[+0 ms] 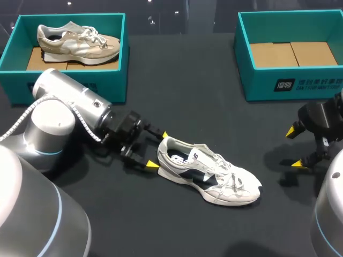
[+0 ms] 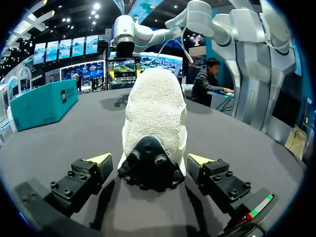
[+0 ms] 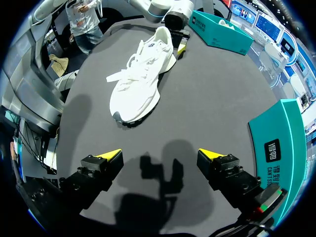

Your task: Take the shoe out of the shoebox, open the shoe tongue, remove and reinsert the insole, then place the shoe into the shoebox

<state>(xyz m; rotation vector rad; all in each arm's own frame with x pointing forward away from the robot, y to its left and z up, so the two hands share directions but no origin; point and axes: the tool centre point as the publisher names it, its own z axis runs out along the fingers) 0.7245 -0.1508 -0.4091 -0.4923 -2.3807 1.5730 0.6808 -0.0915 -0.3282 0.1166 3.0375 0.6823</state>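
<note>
On the table (image 1: 177,75), a shoe (image 1: 209,174), heel between the spread fingers of the left gripper (image 1: 158,150), toe toward the right gripper (image 1: 293,147), well apart. Behind, far left, a shoebox (image 1: 119,80) with a second shoe (image 1: 77,42) inside; far right, another shoebox (image 1: 257,83).

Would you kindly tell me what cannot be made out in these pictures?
Insole of the white shoe: in the left wrist view, hidden behind the heel.
Right shoebox: in the right wrist view, cut off by the picture's rim.
</note>
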